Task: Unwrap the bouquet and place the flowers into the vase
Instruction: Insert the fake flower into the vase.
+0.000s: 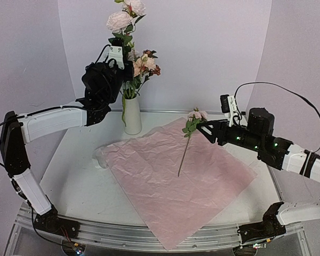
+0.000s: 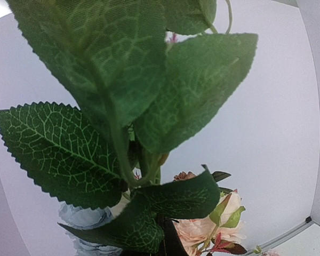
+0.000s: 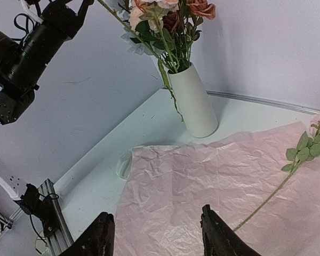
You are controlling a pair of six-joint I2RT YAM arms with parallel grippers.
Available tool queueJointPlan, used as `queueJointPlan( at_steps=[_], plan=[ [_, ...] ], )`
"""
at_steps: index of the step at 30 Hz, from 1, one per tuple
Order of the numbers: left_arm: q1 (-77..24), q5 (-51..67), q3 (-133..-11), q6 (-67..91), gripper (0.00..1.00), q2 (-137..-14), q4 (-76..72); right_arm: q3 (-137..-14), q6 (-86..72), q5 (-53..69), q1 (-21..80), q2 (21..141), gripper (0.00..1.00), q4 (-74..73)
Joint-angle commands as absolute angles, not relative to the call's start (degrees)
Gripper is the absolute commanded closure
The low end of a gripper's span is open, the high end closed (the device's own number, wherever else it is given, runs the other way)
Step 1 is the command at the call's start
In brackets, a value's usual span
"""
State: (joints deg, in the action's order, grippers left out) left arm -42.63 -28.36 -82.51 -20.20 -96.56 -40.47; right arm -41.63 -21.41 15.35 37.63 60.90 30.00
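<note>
While the left claw [image 1: 117,47] sits pressed together in the upper middle of the overhead frame, apparently pinching the tall pale rose [image 1: 119,21] by its stem, the right claw [image 3: 159,234] hangs spread with nothing between its fingers [image 3: 102,234].

Outward from the left claw: the stem runs down into the vase [image 1: 132,114], which stands on the tabletop [image 1: 74,176] at the upper middle. The other flowers [image 1: 144,65] are already in it.

Outward from the right claw: the pink paper [image 1: 170,181] lies open and flat below it. One loose stem [image 1: 184,152] rests on the sheet, its bloom just beside the claw tip.

Step, as judged: unwrapping is done and one stem is left to move. The left arm is seating its rose.

Next move calls for: the right claw to shift sideways until it straddles the stem, then close and lift. The left claw should let go and clear the vase mouth first.

View notes:
- The overhead view makes the right claw look as if it touches the bloom.
- The right wrist view shows the loose stem [image 3: 272,194] lying outside the fingers, at lower right.
- The left wrist view is filled by leaves [image 2: 149,90]; its own fingers are hidden.
</note>
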Motion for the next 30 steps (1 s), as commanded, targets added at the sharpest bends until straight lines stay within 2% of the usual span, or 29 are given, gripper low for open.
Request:
queueJointPlan(
  at_steps=[1,30],
  plan=[
    [-42.4,-28.3,-86.2,-23.4,1.00,-97.6,-43.9,-42.5,-21.0,15.0,37.6,60.1,0.45,31.7],
    [-38.6,-28.2,-82.6,-14.9,1.00,-105.4,-46.8,-41.3,-20.3,13.8,37.6,56.7,0.44,29.8]
  ],
)
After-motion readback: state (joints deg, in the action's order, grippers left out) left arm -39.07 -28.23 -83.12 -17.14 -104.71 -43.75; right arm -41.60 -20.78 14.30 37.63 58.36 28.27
